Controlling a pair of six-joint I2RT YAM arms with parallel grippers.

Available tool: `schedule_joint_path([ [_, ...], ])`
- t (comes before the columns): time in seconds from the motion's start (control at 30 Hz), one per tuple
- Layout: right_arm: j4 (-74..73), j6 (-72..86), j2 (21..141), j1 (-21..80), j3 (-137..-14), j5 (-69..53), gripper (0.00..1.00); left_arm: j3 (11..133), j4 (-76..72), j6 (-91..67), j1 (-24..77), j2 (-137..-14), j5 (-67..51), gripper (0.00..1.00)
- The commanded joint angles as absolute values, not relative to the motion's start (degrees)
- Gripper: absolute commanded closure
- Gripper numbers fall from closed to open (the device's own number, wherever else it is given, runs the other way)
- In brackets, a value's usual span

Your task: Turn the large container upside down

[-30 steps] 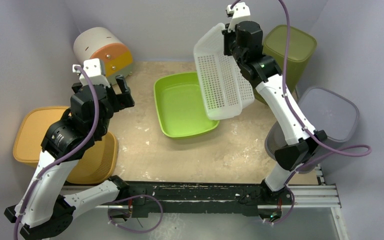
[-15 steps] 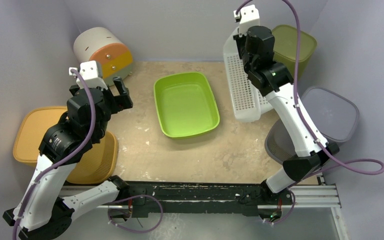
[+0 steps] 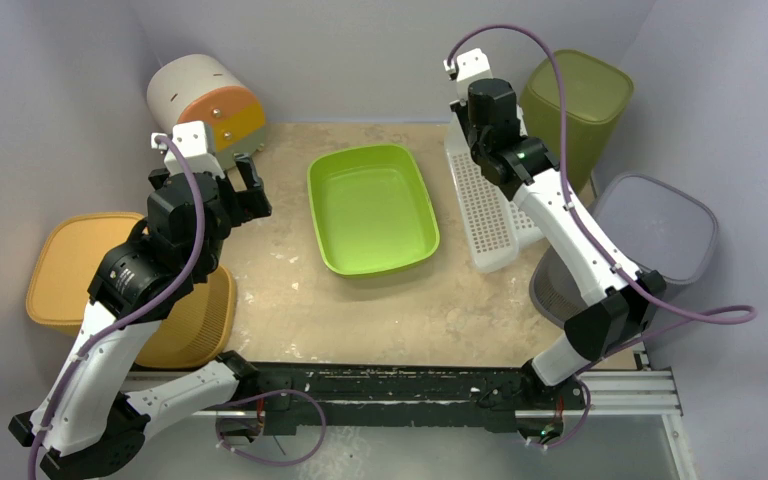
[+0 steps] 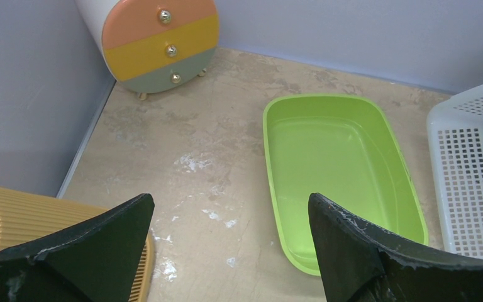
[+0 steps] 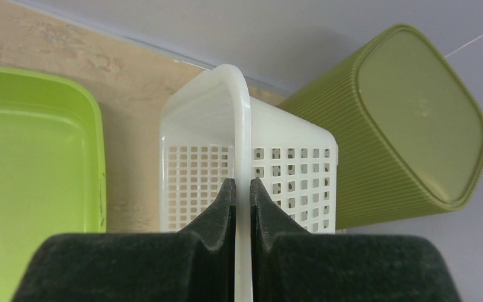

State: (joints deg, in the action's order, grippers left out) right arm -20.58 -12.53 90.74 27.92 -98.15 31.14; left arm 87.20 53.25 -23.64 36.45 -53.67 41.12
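The large white perforated basket hangs tilted just right of the green tray. My right gripper is shut on its upper rim; in the right wrist view the fingers pinch the white rim between them, gripper. My left gripper is open and empty, hovering over the table left of the tray. In the left wrist view the gripper looks onto the tray and the basket's end.
A round drawer cabinet stands at the back left. A yellow-orange ribbed bin lies at the left under my left arm. An olive bin stands behind the basket, and a grey bin at the right.
My right arm swung the basket from held high over the green tray to the right and down, still held in the air beside the tray. The left arm barely shifted.
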Motion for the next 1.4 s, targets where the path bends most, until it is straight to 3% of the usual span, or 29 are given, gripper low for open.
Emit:
schedule_joint_path([
  [0.0, -14.31, -12.23, 92.34, 29.78, -99.0, 30.69, 1.0, 86.99, 51.93, -25.1, 36.63, -52.99, 41.66, 0.1],
  [0.43, -12.78, -11.03, 107.26, 41.47, -104.1, 40.26, 1.0, 87.07, 53.77, -25.02, 36.55, -52.22, 43.07, 0.1],
  [0.87, -13.29, -1.94, 124.12, 45.84, -109.73, 37.61, 1.0, 87.0, 55.58, -24.97, 36.61, -51.96, 44.11, 0.1],
  [1.37, -12.56, 0.42, 121.02, 43.0, -105.93, 39.95, 1.0, 85.45, 54.85, -24.94, 36.56, -52.88, 44.13, 0.1],
])
